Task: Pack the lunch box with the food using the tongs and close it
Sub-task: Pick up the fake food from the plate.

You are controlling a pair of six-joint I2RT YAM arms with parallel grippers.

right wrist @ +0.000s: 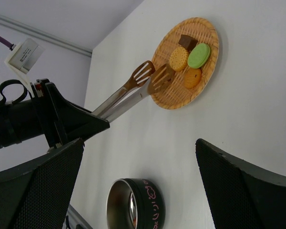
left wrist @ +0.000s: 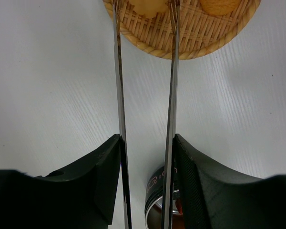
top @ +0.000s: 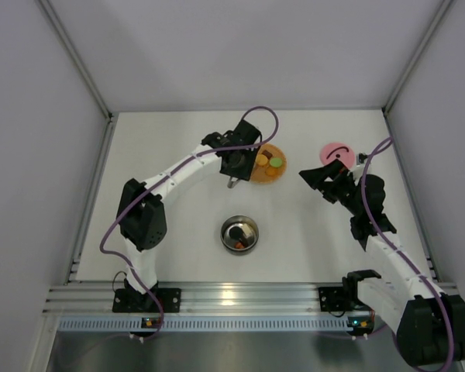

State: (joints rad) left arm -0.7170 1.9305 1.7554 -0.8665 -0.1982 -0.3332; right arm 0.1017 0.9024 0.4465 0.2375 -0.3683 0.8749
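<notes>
Steel tongs (right wrist: pixel 143 72) pinched in the left claw (left wrist: pixel 147 143), tips apart over the left rim of the woven plate (right wrist: pixel 178 98), food (right wrist: pixel 188 59) just right of them; lunch box (top: pixel 240 234) sits nearer, right claw (right wrist: pixel 139 143) gaping empty

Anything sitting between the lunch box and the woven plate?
No, bare table between lunch box and plate, per right wrist view; the tongs reach the plate from the side.

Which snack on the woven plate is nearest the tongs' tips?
The round yellow biscuit, ahead of the silver metal tongs; the green round, orange piece and brown block lie farther.
</notes>
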